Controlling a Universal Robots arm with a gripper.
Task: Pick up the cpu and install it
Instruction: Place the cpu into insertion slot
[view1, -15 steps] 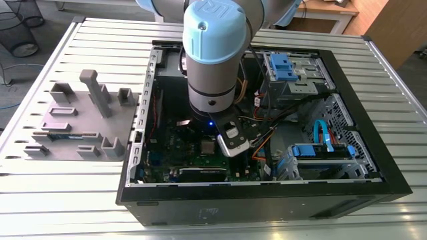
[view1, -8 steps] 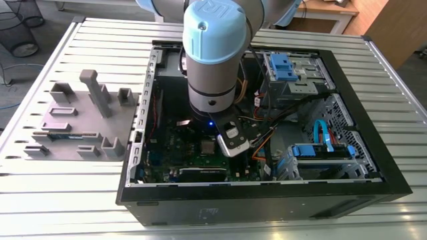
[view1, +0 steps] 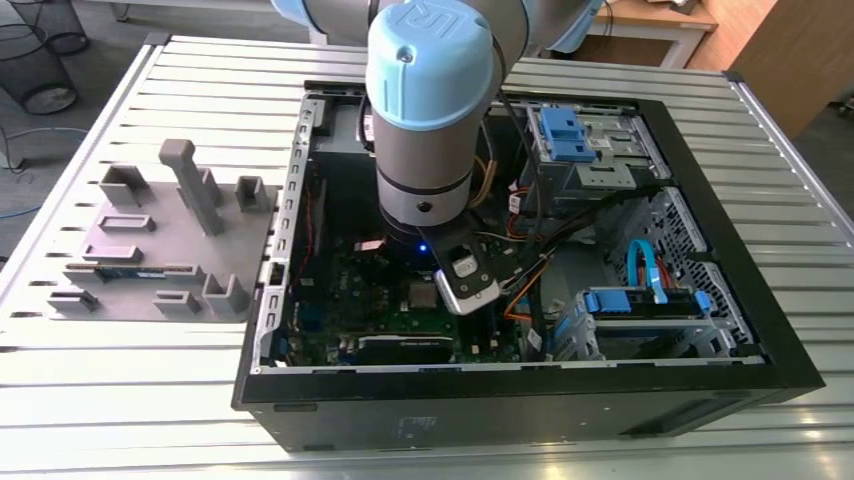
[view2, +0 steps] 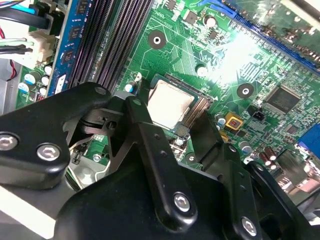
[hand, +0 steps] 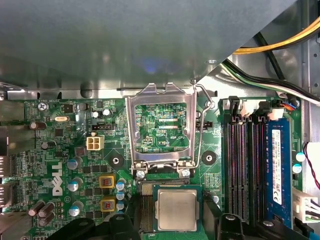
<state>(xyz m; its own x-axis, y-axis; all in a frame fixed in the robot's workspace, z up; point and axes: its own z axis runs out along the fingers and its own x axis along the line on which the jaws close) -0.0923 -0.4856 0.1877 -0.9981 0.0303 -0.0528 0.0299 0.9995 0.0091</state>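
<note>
gripper (hand: 170, 212) hangs inside the case (view1: 747, 380) over the green board (hand: 65, 150), jaws spread. the cpu (hand: 175, 210) lies off to one side on the socket (hand: 145, 210) between its two fingers (view2: 142, 125), not pinched. the socket's metal frame (hand: 161, 127) stands open just ahead of the gripper.

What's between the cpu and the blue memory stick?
A finger of the hand, then empty black memory slots, in the first wrist view.
</note>
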